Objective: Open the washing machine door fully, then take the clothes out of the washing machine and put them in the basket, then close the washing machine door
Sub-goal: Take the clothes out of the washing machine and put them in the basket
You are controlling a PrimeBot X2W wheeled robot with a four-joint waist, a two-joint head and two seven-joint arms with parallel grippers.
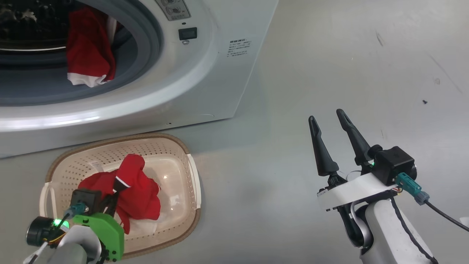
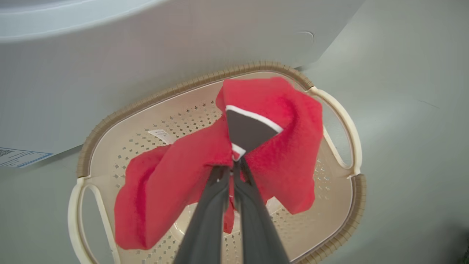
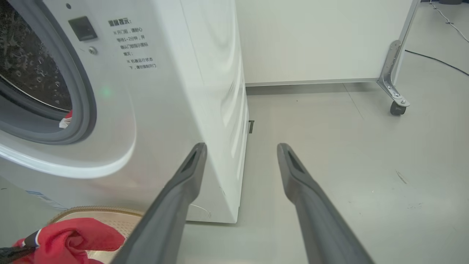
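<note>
Red garment point(image 2: 172, 179) held over the basket point(image 2: 256, 66) on a pale grey floor point(image 1: 329, 55).

The basket is set on the floor just in front of the washing machine point(image 1: 205, 80). The left gripper point(image 2: 233, 168) is pinched on the garment's white-trimmed edge, and the cloth is hung down into the basket. The right gripper point(image 1: 326, 115) is spread wide, with nothing between its fingers, well apart over bare floor. In the head view a second red piece point(image 1: 88, 47) is seen on the grey rubber ring point(image 1: 146, 44). In the right wrist view a white panel point(image 3: 311, 36) on a castor point(image 3: 397, 108) and a cable point(image 3: 436, 60) are shown.

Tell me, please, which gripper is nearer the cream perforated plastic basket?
Left. The left gripper hangs over the basket, shut on a bright red fabric garment; the right gripper stands open over the grey floor, well to its right.
</note>
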